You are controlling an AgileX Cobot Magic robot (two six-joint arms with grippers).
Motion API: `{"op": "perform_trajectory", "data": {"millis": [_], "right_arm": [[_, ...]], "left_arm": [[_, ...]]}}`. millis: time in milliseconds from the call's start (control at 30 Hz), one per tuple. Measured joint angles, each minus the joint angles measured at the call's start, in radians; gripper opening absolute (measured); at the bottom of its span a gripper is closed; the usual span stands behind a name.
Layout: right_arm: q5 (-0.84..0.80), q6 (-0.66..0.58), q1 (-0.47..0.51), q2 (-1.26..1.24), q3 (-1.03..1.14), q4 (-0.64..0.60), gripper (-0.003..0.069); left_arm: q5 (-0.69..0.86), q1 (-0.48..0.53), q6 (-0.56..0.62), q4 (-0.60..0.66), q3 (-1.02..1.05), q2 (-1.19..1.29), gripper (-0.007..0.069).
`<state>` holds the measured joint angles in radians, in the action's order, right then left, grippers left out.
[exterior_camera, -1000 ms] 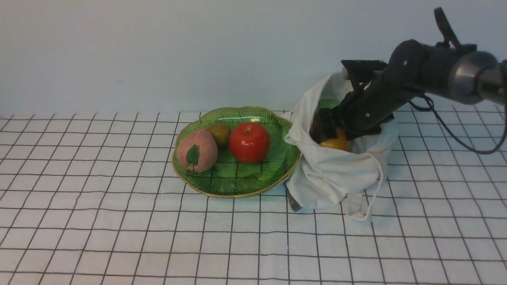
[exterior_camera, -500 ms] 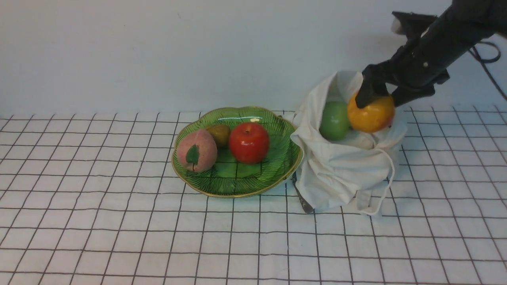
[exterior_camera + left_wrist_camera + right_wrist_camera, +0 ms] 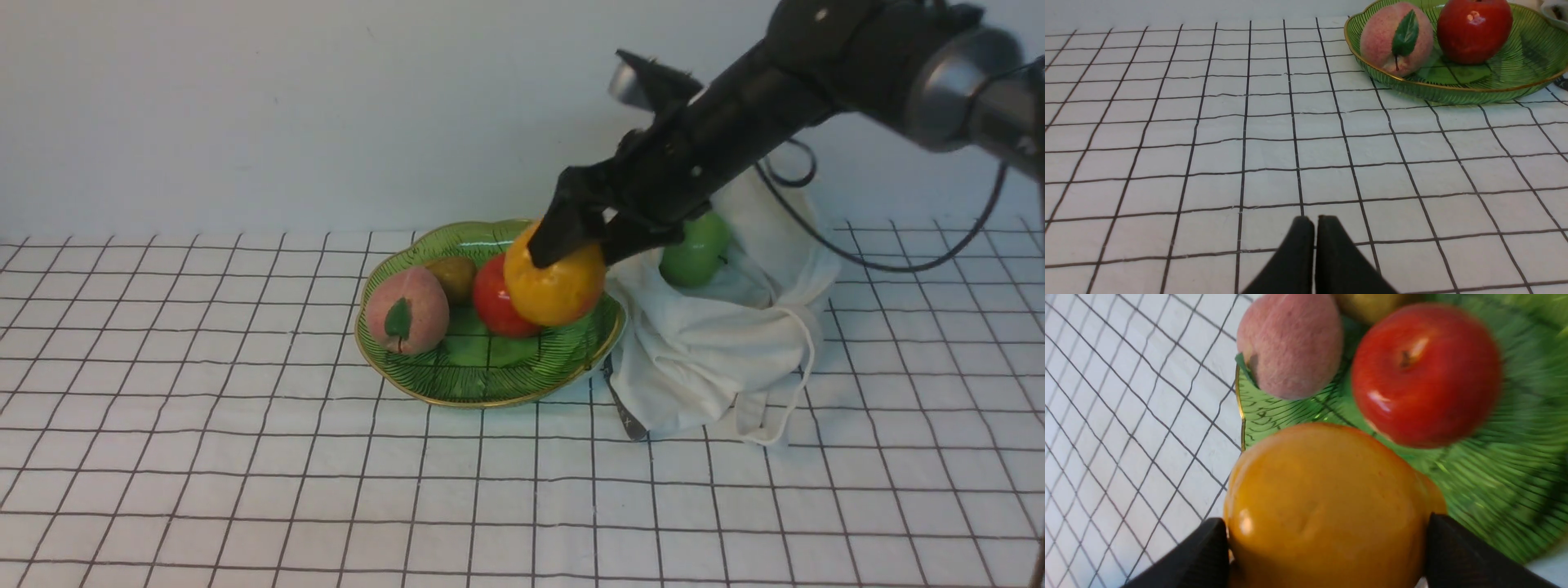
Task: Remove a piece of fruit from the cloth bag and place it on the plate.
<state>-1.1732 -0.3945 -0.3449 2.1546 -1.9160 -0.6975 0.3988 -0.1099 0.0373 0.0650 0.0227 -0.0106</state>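
The piece of fruit [image 3: 555, 286], glossy yellow-orange, hangs just above the right side of the green leaf-patterned plate [image 3: 482, 398], in front of a red apple [image 3: 492, 306]. My right gripper [image 3: 575, 245] is shut on it from above; in the right wrist view both black fingers press its sides [image 3: 1327, 526] over the plate [image 3: 1494, 477]. The off-white cloth bag [image 3: 710, 351] slumps open right of the plate with a green apple [image 3: 694, 249] inside. My left gripper [image 3: 1314, 218] is shut and holds nothing, low over the checked cloth short of the plate [image 3: 1453, 90].
On the plate lie a pink peach with a leaf [image 3: 406, 309] at the left, a small brownish-green fruit [image 3: 453, 276] behind, and the red apple [image 3: 1474, 30]. The bag's drawstring [image 3: 796, 384] hangs on its right side. A white wall stands close behind.
My right gripper lifted the yellow-orange fruit out of the bag and carried it left over the plate. The bag settled, and the green apple inside it now shows.
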Motion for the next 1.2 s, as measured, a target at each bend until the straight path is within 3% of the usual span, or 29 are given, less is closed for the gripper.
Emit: {"op": "perform_trajectory", "data": {"millis": [167, 267, 367, 533, 633, 833, 1000, 1133, 1200], "right_arm": [[0.109, -0.006, -0.07, 0.083, 0.0, -0.003, 0.0565], [0.164, -0.006, -0.078, 0.105, 0.0, -0.004, 0.0647], [0.184, -0.006, -0.078, 0.109, -0.002, 0.005, 0.0682], [0.116, -0.005, -0.066, 0.109, -0.06, 0.049, 0.0691], [-0.014, 0.004, -0.043, 0.109, -0.167, 0.082, 0.0676], [-0.059, 0.205, -0.01, 0.068, -0.35, 0.208, 0.0528], [-0.082, 0.28, -0.01, -0.124, -0.358, 0.353, 0.0221], [-0.086, 0.283, -0.01, -0.313, -0.285, 0.435, 0.0043], [-0.088, 0.284, -0.01, -0.447, -0.21, 0.489, 0.0004]], "left_arm": [[0.0, 0.0, 0.0, 0.0, 0.0, 0.0, -0.0008], [0.0, 0.0, 0.0, 0.0, 0.0, 0.0, -0.0008], [0.0, 0.0, 0.0, 0.0, 0.0, 0.0, -0.0008], [0.0, 0.0, 0.0, 0.0, 0.0, 0.0, -0.0008], [0.0, 0.0, 0.0, 0.0, 0.0, 0.0, -0.0008], [0.0, 0.0, 0.0, 0.0, 0.0, 0.0, -0.0008], [0.0, 0.0, 0.0, 0.0, 0.0, 0.0, -0.0008], [0.0, 0.0, 0.0, 0.0, 0.0, 0.0, -0.0008], [0.0, 0.0, 0.0, 0.0, 0.0, 0.0, -0.0008]]}}
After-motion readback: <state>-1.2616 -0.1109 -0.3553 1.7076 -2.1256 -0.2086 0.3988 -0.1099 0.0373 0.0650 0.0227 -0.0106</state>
